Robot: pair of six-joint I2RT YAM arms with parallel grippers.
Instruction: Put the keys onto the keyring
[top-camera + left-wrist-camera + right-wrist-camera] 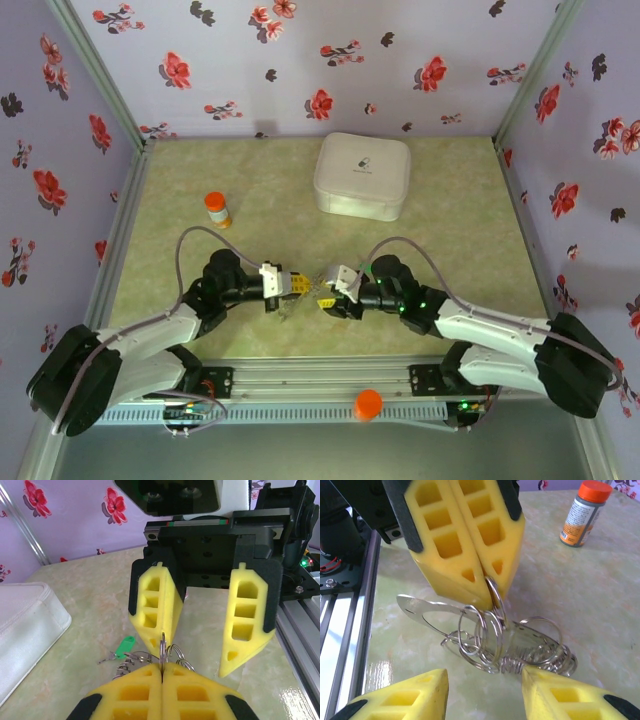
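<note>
Laboratory test cell for robot handling. Floral-papered panels point(330, 60) set in metal corner posts point(100, 75) enclose a green marbled tabletop point(470, 220). At 6 o'clock, an aluminium rail point(320, 378) carries the cabled left arm point(150, 338) and right arm point(490, 325).

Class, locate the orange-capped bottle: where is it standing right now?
Top view: the bottle stands on the left half of the table, left of the white box and farther back than the left gripper.

Walls point(320, 60) lilac, red and dark flower print. Table point(260, 190) pale green, marbled. Box point(362, 175) white. Bottle point(217, 209): orange cap, grey label. Fingers point(245, 610) yellow, black-backed. Key point(125, 646) head bright green. Keyring point(485, 640) silver-grey.
</note>
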